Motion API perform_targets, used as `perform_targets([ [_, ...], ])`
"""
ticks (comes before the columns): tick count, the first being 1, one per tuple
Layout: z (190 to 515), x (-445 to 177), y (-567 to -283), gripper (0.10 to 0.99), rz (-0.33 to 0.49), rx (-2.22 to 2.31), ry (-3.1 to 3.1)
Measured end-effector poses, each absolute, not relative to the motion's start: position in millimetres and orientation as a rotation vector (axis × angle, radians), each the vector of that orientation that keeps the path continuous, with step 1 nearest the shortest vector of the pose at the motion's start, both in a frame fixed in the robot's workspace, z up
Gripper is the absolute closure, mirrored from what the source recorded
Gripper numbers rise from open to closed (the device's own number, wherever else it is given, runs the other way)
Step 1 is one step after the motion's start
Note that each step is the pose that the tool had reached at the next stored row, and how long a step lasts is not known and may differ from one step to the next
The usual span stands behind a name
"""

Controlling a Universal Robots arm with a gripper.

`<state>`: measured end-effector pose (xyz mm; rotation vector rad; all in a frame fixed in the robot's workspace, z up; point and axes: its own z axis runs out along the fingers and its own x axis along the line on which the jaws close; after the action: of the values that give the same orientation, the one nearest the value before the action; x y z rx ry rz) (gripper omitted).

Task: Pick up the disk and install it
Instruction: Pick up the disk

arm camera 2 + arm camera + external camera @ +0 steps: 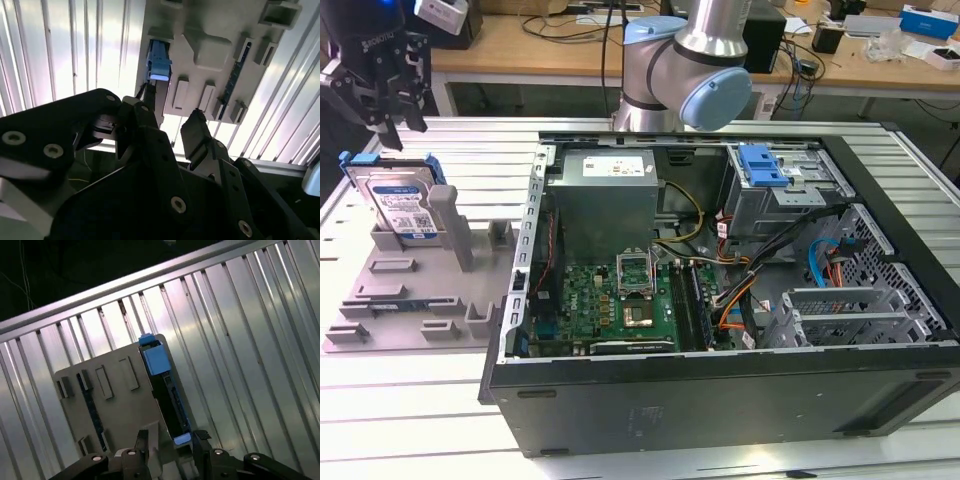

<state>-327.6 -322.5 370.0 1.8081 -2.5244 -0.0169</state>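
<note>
Spreading beneath the end effector (382, 105) and far beyond it: ribbed metal tabletop (490, 160). Well apart from the end effector, off to one side: open computer case (720, 400), lying flat, boards and cables exposed. Right under the end effector: grey holder (390, 300) with slots and posts.

Directly below the end effector, near but not touching: disk (400, 205). Stands on edge in a slot of the holder, leaning by a grey post. Appears edge-on in the first wrist view, in line with the gap between the fingers (144, 445).

Handling, as a judgement:
- Probably dense for its size, and rigid with no give.
- Smooth metal faces, likely slippery, so calls for a firm, square squeeze.
- Probably sensitive to shock: no knocks, no dropping, no twisting on the way out of the slot.
- Best taken across the thin dimension, pads on the two broad faces near the upper edge.
- Safer to stay off the blue bracket, seemingly thinner plastic and apt to flex.

Looks: flat silver rectangle, white-and-blue label on the broad face, bright blue plastic bracket round the edges, blue ears at the upper corners.

End effector, black: hovers over the disk's upper edge, fingers spread, nothing between them.
</note>
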Motion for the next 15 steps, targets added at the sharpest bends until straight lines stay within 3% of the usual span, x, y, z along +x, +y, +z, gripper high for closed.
perform_targets([
  [15,365.3,-327.6,-318.9,0.604,-0.003,2.154,-2.239],
])
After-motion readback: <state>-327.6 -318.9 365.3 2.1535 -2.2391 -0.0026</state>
